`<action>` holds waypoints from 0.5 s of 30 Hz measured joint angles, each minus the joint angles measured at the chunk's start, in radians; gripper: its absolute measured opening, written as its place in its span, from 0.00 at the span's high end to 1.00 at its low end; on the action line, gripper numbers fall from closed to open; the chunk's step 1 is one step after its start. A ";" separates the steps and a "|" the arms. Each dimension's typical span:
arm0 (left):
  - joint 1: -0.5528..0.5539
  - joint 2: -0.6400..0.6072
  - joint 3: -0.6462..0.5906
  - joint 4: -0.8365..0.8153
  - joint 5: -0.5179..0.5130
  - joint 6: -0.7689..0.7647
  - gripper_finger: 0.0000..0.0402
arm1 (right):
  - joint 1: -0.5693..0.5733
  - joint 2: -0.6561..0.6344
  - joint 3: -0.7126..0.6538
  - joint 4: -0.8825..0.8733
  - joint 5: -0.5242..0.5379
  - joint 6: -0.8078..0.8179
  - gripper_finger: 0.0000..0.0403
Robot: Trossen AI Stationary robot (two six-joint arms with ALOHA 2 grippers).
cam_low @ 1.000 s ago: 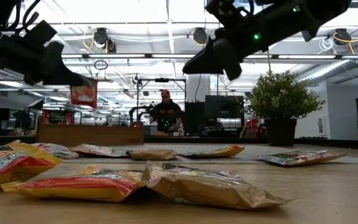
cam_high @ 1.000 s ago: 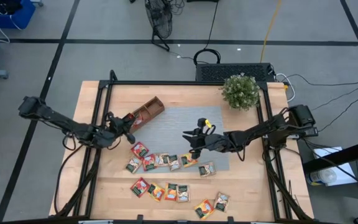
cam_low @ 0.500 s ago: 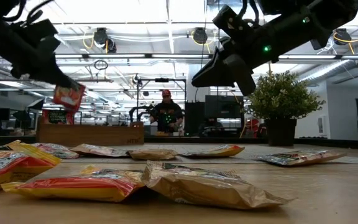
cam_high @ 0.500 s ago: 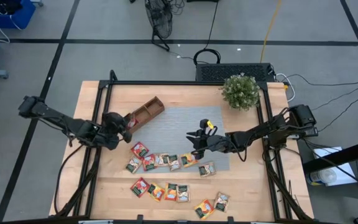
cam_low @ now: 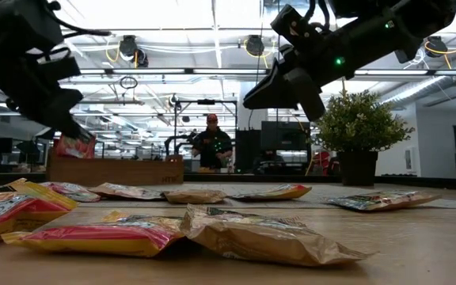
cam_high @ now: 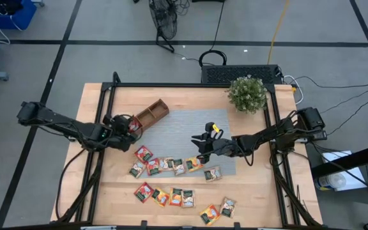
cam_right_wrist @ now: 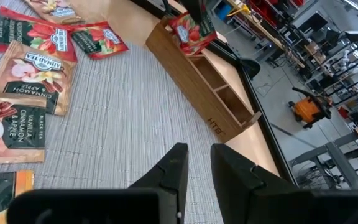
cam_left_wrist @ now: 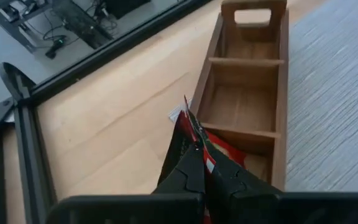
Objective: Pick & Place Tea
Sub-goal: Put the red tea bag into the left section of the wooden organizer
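Fingers, left gripper [cam_left_wrist: 194, 140]: pressed shut on a red sachet [cam_left_wrist: 194, 134], which hangs edge-up between them, directly over the nearest compartment of the wooden tray [cam_left_wrist: 244, 81].
Fingers, right gripper [cam_right_wrist: 194, 163]: parted by a narrow gap, nothing between them; held above the grey mat [cam_high: 177, 131], clear of the sachets.
Near row of tea: loose sachets [cam_high: 171, 196] in red, orange, yellow and green lie flat on the bare surface [cam_high: 260, 191] at its near edge; two more sit further right in that row.
Middle row of tea: a second line of sachets [cam_high: 171, 165] straddles the near border of the mat, just to the near-left of the right gripper [cam_high: 200, 142].
Left gripper position: at the left end of the wooden tray [cam_high: 151, 115] in the high view, left gripper [cam_high: 128, 125] over that end with the red sachet [cam_high: 133, 124] in its grasp.
Wooden tray: lies diagonally on the far-left part of the mat; three compartments and a handle cut-out at the far end show, the far two holding nothing visible.
Far right: potted plant [cam_high: 246, 93] stands on the far right corner of the surface, well apart from both arms.
Beyond the surface: a person [cam_low: 210, 144] in a red cap is seated in the room behind, seen in the low view.
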 joint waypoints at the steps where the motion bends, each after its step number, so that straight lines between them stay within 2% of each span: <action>1: 0.003 0.011 0.000 0.000 0.000 0.009 1.00 | 0.000 0.000 0.000 0.002 0.000 0.000 0.85; 8: 0.003 0.074 0.000 0.001 -0.035 0.021 0.99 | 0.000 0.000 0.000 0.007 0.000 0.000 0.85; 15: 0.003 0.098 -0.001 0.003 -0.009 -0.025 0.99 | 0.000 0.000 0.000 0.007 0.000 0.000 0.85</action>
